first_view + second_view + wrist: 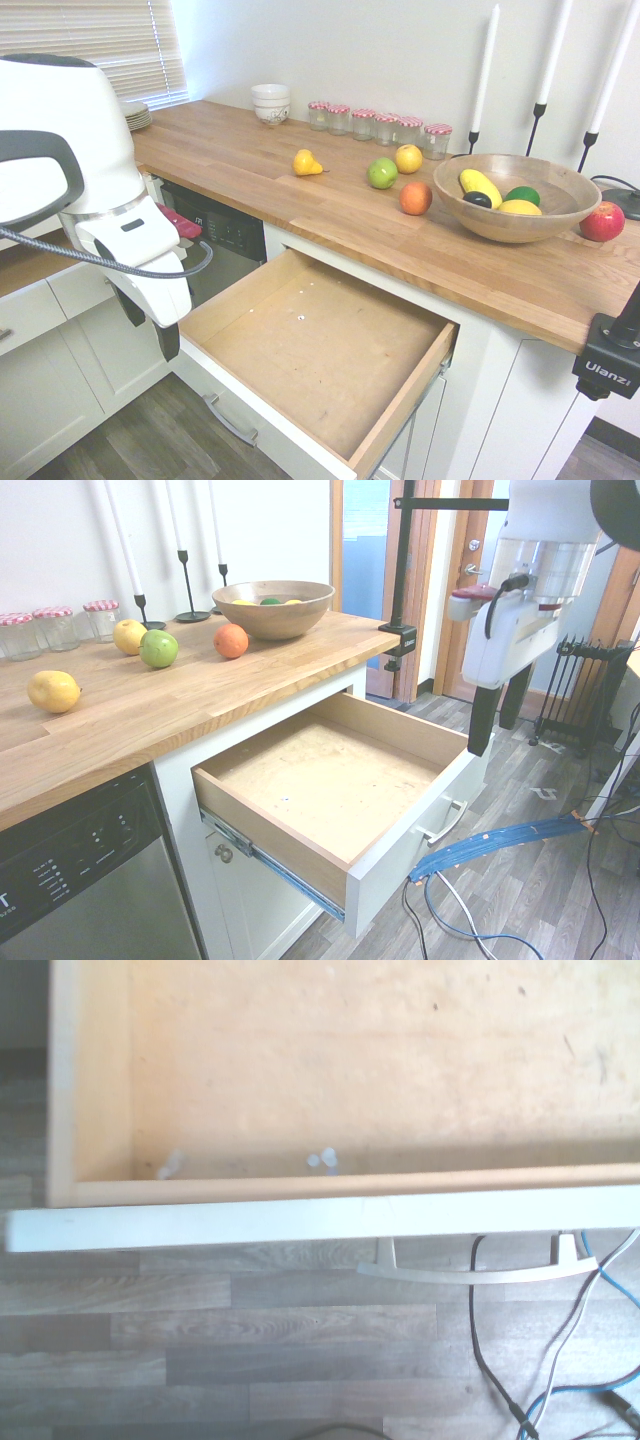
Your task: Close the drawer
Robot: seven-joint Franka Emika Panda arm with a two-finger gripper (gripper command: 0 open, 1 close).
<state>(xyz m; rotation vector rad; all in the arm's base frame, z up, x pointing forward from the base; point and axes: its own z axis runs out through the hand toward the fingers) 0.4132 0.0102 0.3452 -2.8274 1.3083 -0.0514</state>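
Note:
The drawer point(320, 350) stands pulled far out from under the wooden counter, its brown board bottom point(330, 780) bare. Its white front panel point(420, 830) carries a silver bar handle point(445, 825), and the handle point(230, 420) also shows low in the first exterior view. My gripper point(150, 325) hangs open and empty just outside the drawer's front corner, fingers pointing down over the floor. From the other side the gripper point(495, 730) sits beside the panel's far end, apart from it. The wrist view looks down on the panel's top edge point(320, 1225) and the handle point(470, 1275).
The counter point(300, 200) holds loose fruit, a wooden bowl point(515, 200) of fruit, jars, stacked white bowls and candlesticks. A dishwasher point(80, 870) stands beside the drawer. Blue and black cables point(500, 845) lie on the wood floor before the panel. A black rack point(580, 690) stands behind the arm.

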